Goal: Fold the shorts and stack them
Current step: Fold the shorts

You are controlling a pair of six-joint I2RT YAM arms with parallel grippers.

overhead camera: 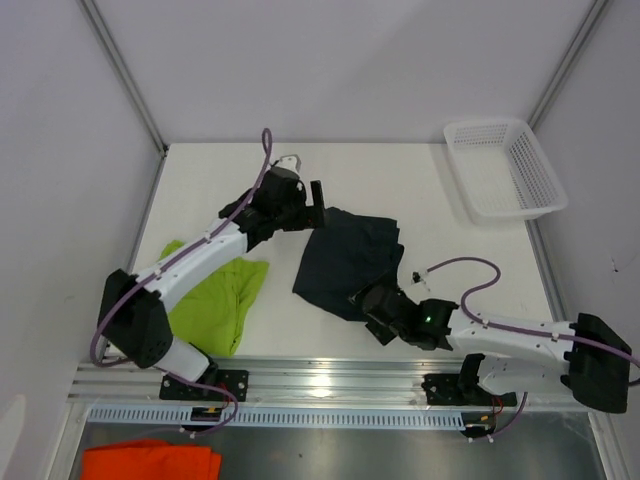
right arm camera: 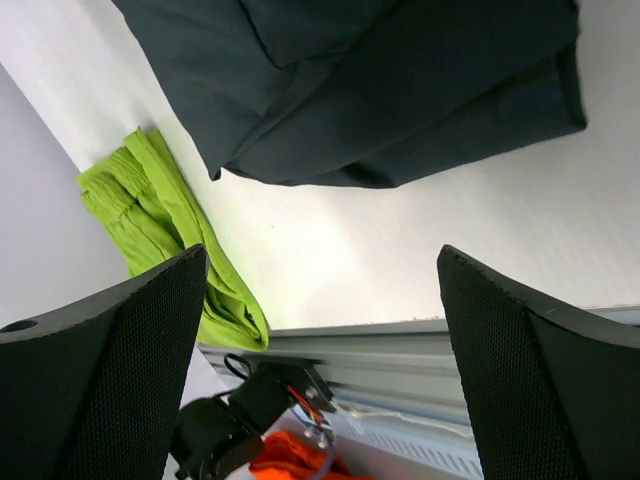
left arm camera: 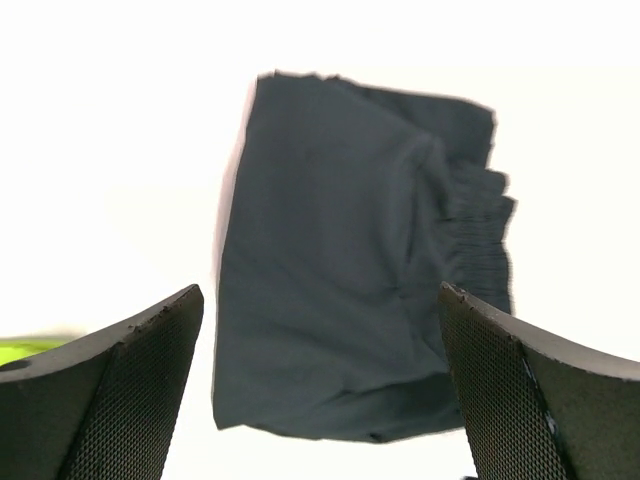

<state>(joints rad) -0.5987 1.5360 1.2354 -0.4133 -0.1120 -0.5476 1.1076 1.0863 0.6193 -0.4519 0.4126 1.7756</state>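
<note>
top external view: the dark shorts point(overhead camera: 345, 262) are seen lying folded mid-bench point(overhead camera: 420, 190), and the lime shorts point(overhead camera: 215, 300) are bunched near the near left corner. the left fingers point(left arm camera: 110, 390) and right fingers point(right arm camera: 530, 390) are spread wide with nothing held, at the dark pair's far and near edges.

Dark shorts point(overhead camera: 345, 260) folded mid-table; lime shorts point(overhead camera: 215, 300) (rumpled) lie left.
</note>
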